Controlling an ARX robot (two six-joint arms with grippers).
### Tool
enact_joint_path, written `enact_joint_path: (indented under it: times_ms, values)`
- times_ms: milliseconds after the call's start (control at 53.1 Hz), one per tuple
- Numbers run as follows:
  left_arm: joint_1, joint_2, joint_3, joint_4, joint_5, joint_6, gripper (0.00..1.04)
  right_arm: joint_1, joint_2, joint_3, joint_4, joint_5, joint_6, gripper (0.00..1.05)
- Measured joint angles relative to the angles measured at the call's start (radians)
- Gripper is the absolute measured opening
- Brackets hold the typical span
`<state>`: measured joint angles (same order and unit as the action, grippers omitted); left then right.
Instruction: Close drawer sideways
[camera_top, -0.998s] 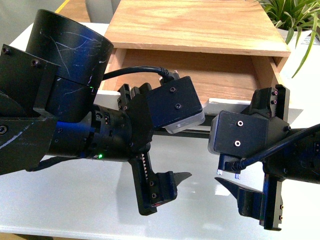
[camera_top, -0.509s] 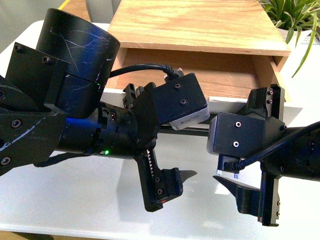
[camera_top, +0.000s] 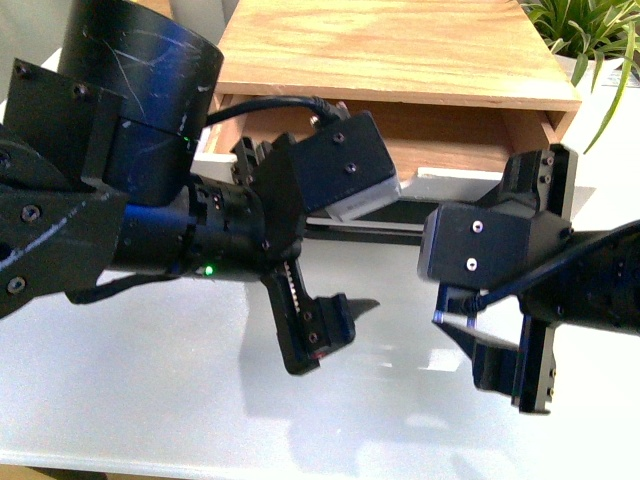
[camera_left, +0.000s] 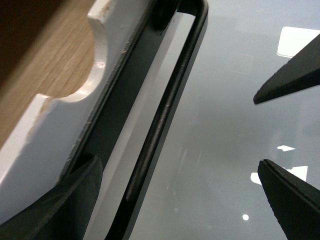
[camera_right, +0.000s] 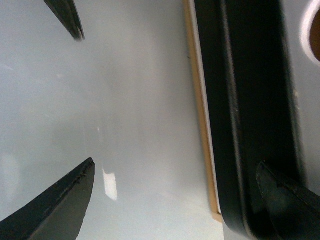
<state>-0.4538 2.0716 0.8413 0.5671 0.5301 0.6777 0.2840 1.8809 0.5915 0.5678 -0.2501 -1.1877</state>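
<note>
The drawer (camera_top: 440, 140) stands pulled partway out of the wooden cabinet (camera_top: 400, 50) on the white table (camera_top: 150, 400). Both arms hang just before its white front. The left gripper (camera_left: 177, 162) gapes wide, with the black bar handle (camera_left: 160, 120) between its fingers. The right gripper (camera_right: 175, 162) is spread wide too, one finger beside the handle.

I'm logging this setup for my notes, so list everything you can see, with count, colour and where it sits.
drawer: one, light wood with white front, partly open under the cabinet top.
handle: one, black bar, along the drawer's white front.
cabinet: one, light wood, at the table's far side.
plant: one, green, far right corner.
table: one, white, under everything.
left tool: one, black, open, at the handle.
right tool: one, black, open, beside the handle.
</note>
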Motion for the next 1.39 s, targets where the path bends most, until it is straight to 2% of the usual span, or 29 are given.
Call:
enact_joint_path:
  times_ms: [546, 1017, 1224, 1394]
  values:
    - [0.013, 0.085, 0.131, -0.010, -0.045, 0.011, 0.96, -0.029, 0.083, 0.089, 0.067, 0.044, 0.000, 0.96]
    - [0.011, 0.170, 0.273, -0.007, -0.142, 0.006, 0.96, -0.053, 0.170, 0.196, 0.135, 0.108, 0.016, 0.96]
    - [0.019, 0.175, 0.294, -0.011, -0.167, -0.004, 0.96, -0.077, 0.196, 0.208, 0.145, 0.158, 0.034, 0.96]
    - [0.019, 0.175, 0.295, -0.011, -0.175, -0.014, 0.96, -0.080, 0.206, 0.209, 0.147, 0.160, 0.047, 0.96]
